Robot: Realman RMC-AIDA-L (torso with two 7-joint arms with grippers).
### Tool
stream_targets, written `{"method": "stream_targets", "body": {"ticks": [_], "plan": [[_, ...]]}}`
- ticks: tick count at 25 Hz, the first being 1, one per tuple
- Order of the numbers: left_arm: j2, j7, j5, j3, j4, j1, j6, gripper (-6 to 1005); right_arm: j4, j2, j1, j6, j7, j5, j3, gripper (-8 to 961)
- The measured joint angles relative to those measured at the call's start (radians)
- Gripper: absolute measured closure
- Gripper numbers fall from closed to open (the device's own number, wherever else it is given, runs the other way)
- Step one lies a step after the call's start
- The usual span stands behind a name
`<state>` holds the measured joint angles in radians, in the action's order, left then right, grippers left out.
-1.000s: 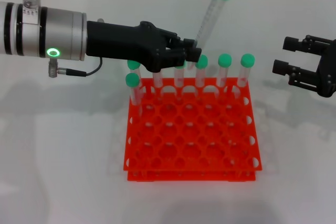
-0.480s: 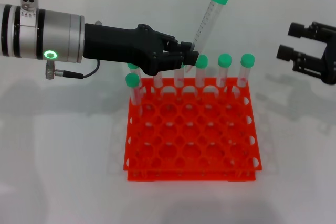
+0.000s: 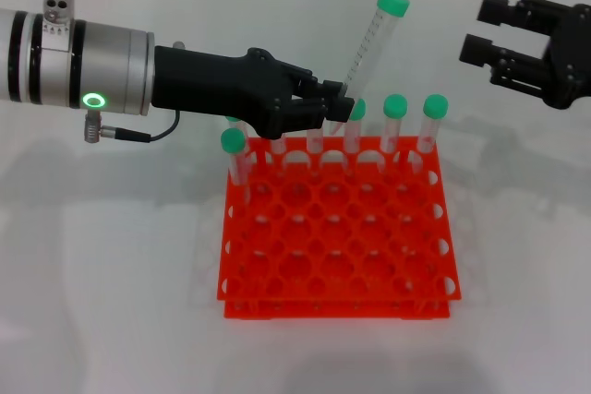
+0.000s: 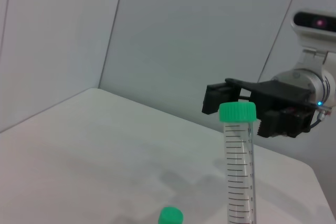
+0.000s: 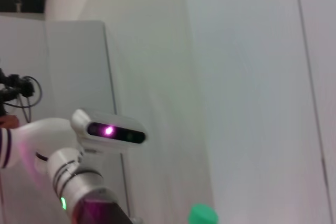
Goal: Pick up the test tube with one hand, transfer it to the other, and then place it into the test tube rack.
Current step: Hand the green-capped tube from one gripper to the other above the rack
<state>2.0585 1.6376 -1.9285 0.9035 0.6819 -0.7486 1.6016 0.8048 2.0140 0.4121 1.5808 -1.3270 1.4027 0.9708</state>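
The left gripper [image 3: 334, 104] pinches the tube [image 3: 372, 39] near its bottom end, just above the back row of the rack [image 3: 338, 232]. The tube leans, with its green cap [image 3: 394, 1] up high and tipped toward the right gripper [image 3: 503, 37]. That gripper is rising off to the side of the rack, well apart from the tube, with its fingers spread wide and nothing in them.

The tube looks light and stiff, but smooth and round – so it could slip or spin. I think the best place to grab it is the bare middle part below the cap – squeeze gently, since thin plastic may crack.
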Motion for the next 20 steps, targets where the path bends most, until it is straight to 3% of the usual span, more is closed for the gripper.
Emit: {"method": "stream_targets", "body": {"ticks": [20], "plan": [[0.014, -0.017, -0.001, 0.012, -0.001, 0.024, -0.001, 817, -0.054, 0.002, 0.041, -0.026, 0.009, -0.041, 0.075, 368]]}}
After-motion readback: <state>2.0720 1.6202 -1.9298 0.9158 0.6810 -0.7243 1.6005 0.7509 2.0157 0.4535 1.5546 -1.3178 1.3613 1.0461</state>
